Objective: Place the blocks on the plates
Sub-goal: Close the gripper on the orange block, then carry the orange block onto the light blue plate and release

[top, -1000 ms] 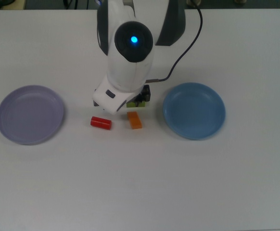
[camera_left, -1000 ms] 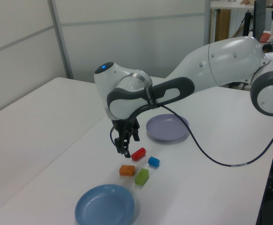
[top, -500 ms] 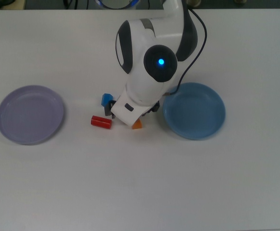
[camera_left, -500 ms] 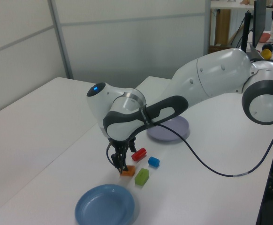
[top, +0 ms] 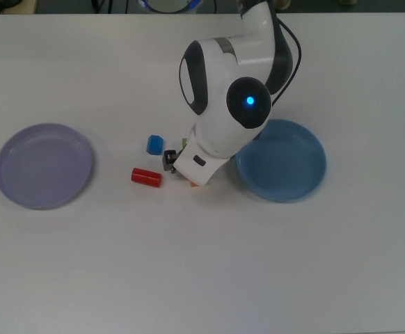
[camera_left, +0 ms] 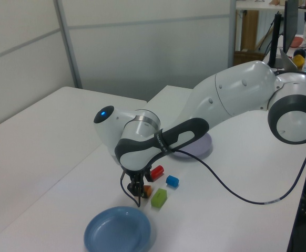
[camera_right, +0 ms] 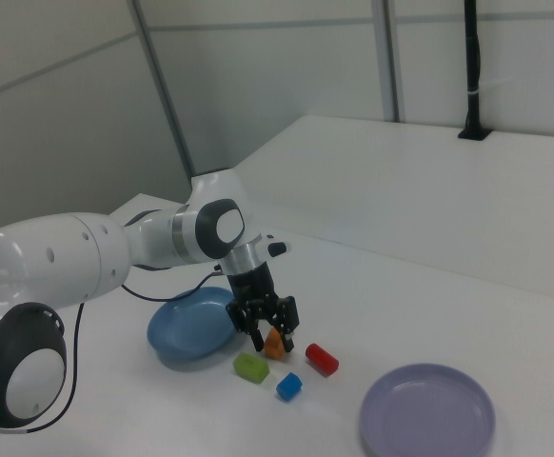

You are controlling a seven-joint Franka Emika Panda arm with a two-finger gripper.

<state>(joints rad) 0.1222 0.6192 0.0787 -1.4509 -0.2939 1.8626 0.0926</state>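
Orange block [camera_right: 276, 346] between claw [camera_right: 271, 338] fingers

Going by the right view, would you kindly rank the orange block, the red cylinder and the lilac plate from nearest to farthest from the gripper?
1. Orange block: between the fingers of the gripper.
2. Red cylinder: just to the right view's right of the gripper.
3. Lilac plate: far off at the right view's lower right.

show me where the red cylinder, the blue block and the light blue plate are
red cylinder [top: 146, 177], top view, on the middle of its side.
blue block [top: 154, 144], top view, on its top face.
light blue plate [top: 293, 167], top view, on the bare floor of the plate, toward the top view's right.
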